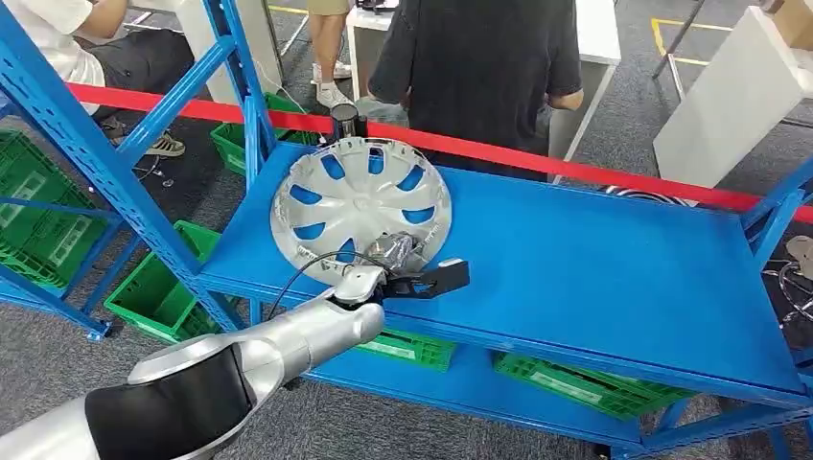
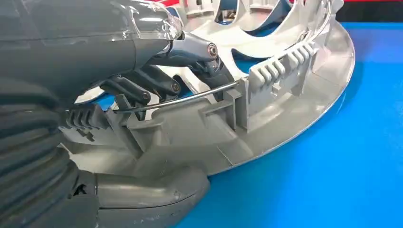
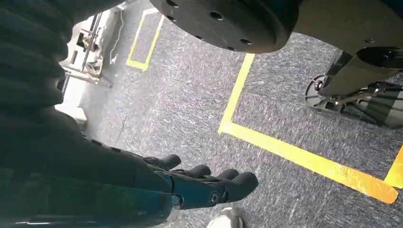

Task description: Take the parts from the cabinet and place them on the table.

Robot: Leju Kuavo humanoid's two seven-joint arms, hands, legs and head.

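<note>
A round silver plastic wheel cover with curved spokes (image 1: 360, 208) lies on the top blue metal shelf (image 1: 594, 278) of a blue steel rack, towards the shelf's left end and close to its near edge. Being a disc, it has no long axis; blue shelf shows through the gaps between its spokes, and in the left wrist view its near rim (image 2: 266, 128) sits slightly raised off the shelf, with ribbed clips and a thin wire ring visible on the side facing the camera. The robot's left hand (image 1: 403, 264) reaches in over the near edge of the shelf and holds the cover at its nearest rim, dark fingers (image 2: 157, 83) hooked in over the clips and wire ring and the thick grey thumb (image 2: 152, 190) under the rim. A small black cylinder (image 1: 344, 122) stands just behind the cover. A red tape barrier (image 1: 537, 158) runs across behind the rack, and people stand beyond it, one in a dark shirt (image 1: 479, 67). Green plastic crates (image 1: 158, 292) sit low down under and left of the shelf; their contents cannot be made out. The right hand (image 3: 209, 185) hangs above grey carpet with yellow floor tape (image 3: 304, 159), fingers loosely curled, holding nothing.
</note>
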